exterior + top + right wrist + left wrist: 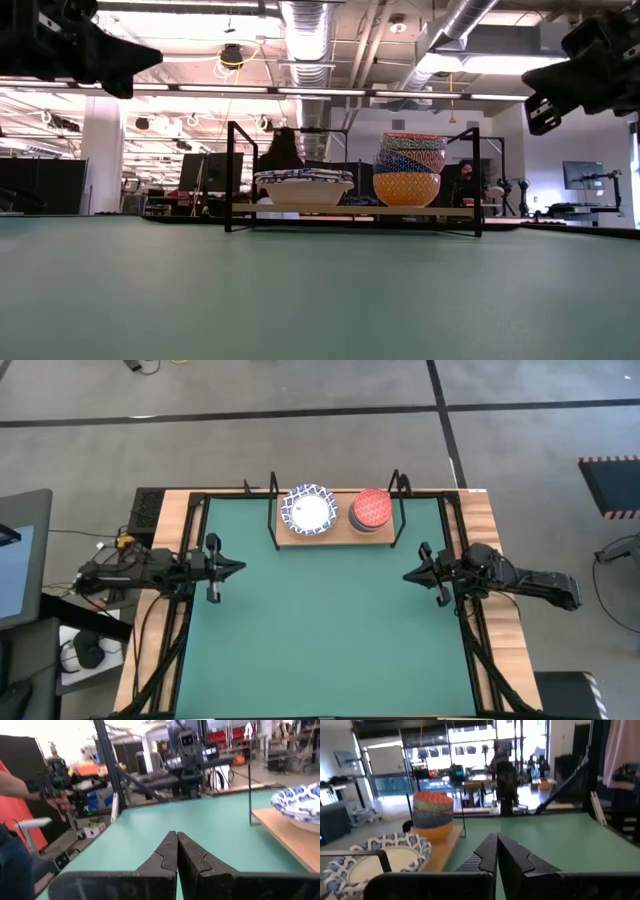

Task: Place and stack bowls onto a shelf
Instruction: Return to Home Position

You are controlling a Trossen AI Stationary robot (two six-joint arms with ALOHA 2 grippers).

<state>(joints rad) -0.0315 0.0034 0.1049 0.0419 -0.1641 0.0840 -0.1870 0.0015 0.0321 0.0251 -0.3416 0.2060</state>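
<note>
The wooden shelf (335, 532) in its black wire frame stands at the mat's far edge. On its left half sits a stack of white bowls with blue-patterned rims (309, 510) (304, 187). On its right half stands a taller stack (409, 171): red patterned bowl (372, 508) on top, yellow-orange at the bottom. My left gripper (238, 568) (497, 847) hovers shut above the mat's left edge. My right gripper (407, 574) (177, 845) hovers shut above the mat's right edge. Neither holds anything.
The green mat (330, 630) covers the table between the arms. A black wire shelf frame post (249, 795) rises near the bowls. Beyond the table, a person's bare arm shows in the right wrist view.
</note>
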